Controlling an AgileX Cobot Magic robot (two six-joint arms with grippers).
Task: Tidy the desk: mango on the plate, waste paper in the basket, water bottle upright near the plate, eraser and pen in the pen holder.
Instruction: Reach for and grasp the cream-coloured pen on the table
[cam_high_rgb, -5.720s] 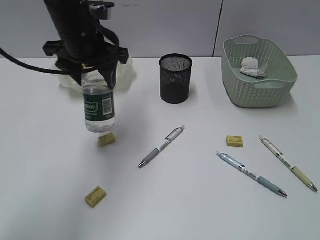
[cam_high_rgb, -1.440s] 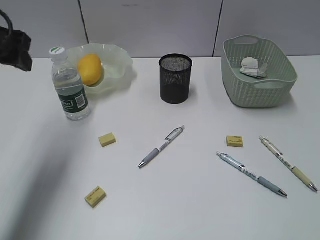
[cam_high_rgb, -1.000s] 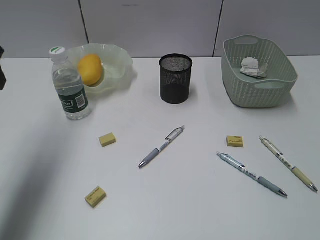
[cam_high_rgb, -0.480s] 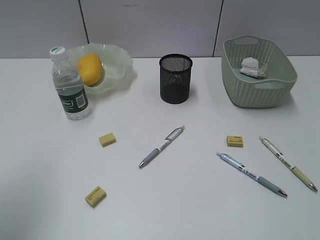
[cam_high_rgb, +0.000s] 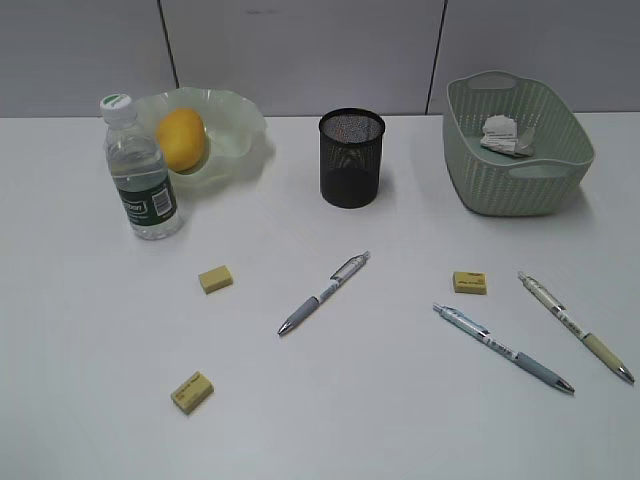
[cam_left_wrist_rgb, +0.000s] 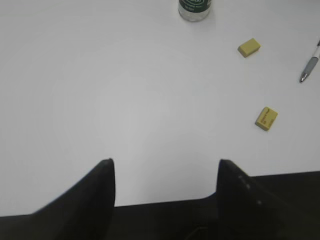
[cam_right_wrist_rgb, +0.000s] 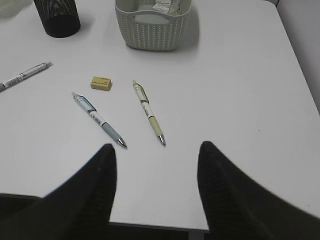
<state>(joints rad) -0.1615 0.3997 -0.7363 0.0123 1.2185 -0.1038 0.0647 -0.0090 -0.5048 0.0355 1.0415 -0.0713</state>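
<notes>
On the white desk (cam_high_rgb: 100, 330) the water bottle (cam_high_rgb: 143, 170) stands upright beside the plate (cam_high_rgb: 240, 125), which holds the mango (cam_high_rgb: 181, 139). Waste paper (cam_high_rgb: 507, 135) lies in the basket (cam_high_rgb: 520, 190). The pen holder (cam_high_rgb: 351, 158) stands at the back centre. Three yellow erasers (cam_high_rgb: 215, 279) (cam_high_rgb: 192, 392) (cam_high_rgb: 470, 283) and three pens (cam_high_rgb: 323, 293) (cam_high_rgb: 503, 349) (cam_high_rgb: 575, 326) lie loose. My left gripper (cam_left_wrist_rgb: 165, 162) hangs open over the front left edge, with nothing between its fingers. My right gripper (cam_right_wrist_rgb: 157, 146) is open and empty, just short of two pen tips (cam_right_wrist_rgb: 99, 120) (cam_right_wrist_rgb: 148, 112).
Neither arm shows in the exterior view. A grey panelled wall (cam_high_rgb: 300, 50) runs behind the desk. The left wrist view shows the bottle's base (cam_left_wrist_rgb: 195, 7) and two erasers (cam_left_wrist_rgb: 249, 47) (cam_left_wrist_rgb: 266, 118). The desk's right edge (cam_right_wrist_rgb: 295, 55) is near the right gripper.
The left arm let go of the bottle, drew back to the left and left the exterior view. The other objects on the desk have stayed where they were.
</notes>
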